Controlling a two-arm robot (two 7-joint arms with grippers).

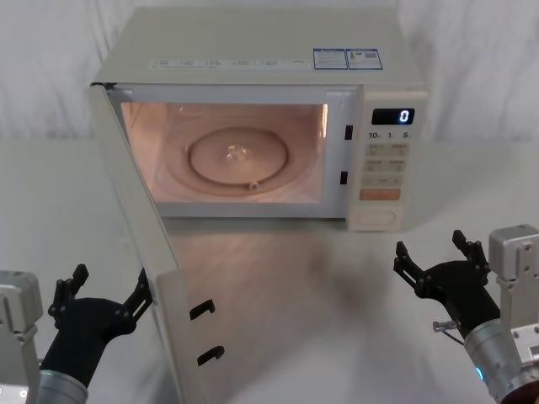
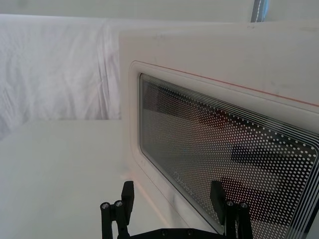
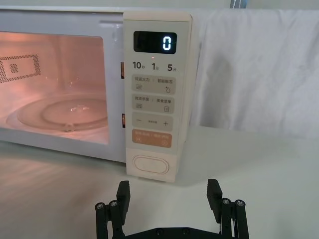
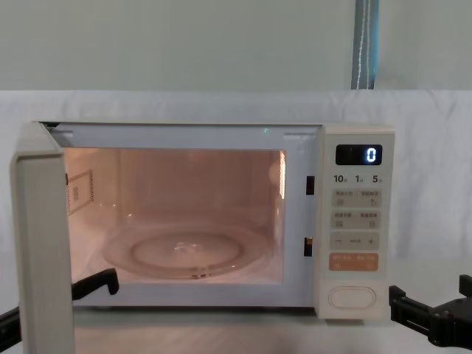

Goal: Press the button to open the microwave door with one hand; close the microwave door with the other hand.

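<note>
A white cloth covers the table (image 1: 354, 278) and back wall (wrinkled). The microwave door (image 1: 139, 244) stands swung wide, cavity lit. The left gripper (image 1: 105, 295) hovers spread outside it; the right gripper (image 1: 434, 257), also spread, waits before the button (image 1: 376, 219).

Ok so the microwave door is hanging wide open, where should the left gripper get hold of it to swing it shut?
Probably no grip is needed: push on the outer face of the microwave door near its free edge, far from the hinge, coming from the robot's left. The door has no handle, only a flat panel with a window. The left gripper, open, already sits by that outer face. The right gripper waits open before the button.
</note>
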